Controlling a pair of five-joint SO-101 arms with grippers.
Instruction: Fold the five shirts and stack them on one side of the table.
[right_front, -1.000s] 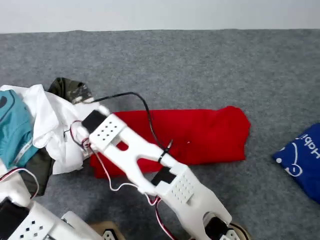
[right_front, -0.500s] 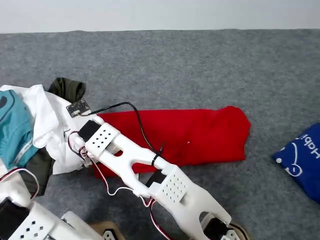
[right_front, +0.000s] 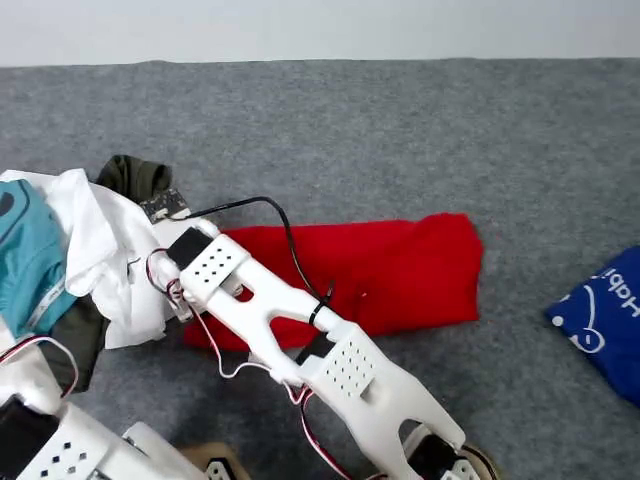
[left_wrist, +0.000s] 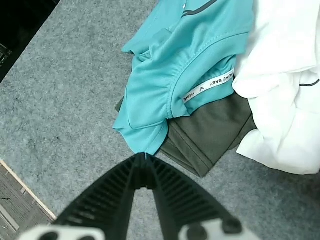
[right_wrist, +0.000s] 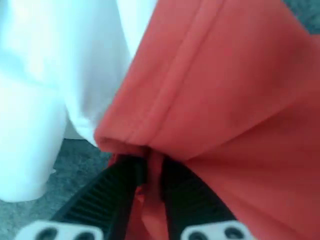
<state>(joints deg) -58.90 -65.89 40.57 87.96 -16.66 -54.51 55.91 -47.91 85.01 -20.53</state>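
A red shirt (right_front: 400, 270) lies lengthwise across the middle of the grey table. My right arm (right_front: 280, 310) stretches over it to its left end. There my right gripper (right_wrist: 148, 167) is shut on a folded edge of the red shirt (right_wrist: 225, 100), right beside a white shirt (right_wrist: 45, 75). At the table's left lies a loose pile: a teal shirt (right_front: 25, 250), the white shirt (right_front: 100, 250) and a dark olive shirt (right_front: 135, 175). My left gripper (left_wrist: 145, 162) hangs shut and empty above the near edge of the teal shirt (left_wrist: 185, 60) and the olive shirt (left_wrist: 210, 135).
A folded blue shirt (right_front: 605, 310) lies at the right edge. Bare grey felt (right_front: 400, 130) spreads across the back and the right-centre. The left arm's base (right_front: 50, 440) stands at the front left. A table edge (left_wrist: 20, 200) runs near the left gripper.
The right gripper dipped toward the front, then came back, and the red shirt has slid left with it; the shirt's right end sits farther left. The left arm is still.
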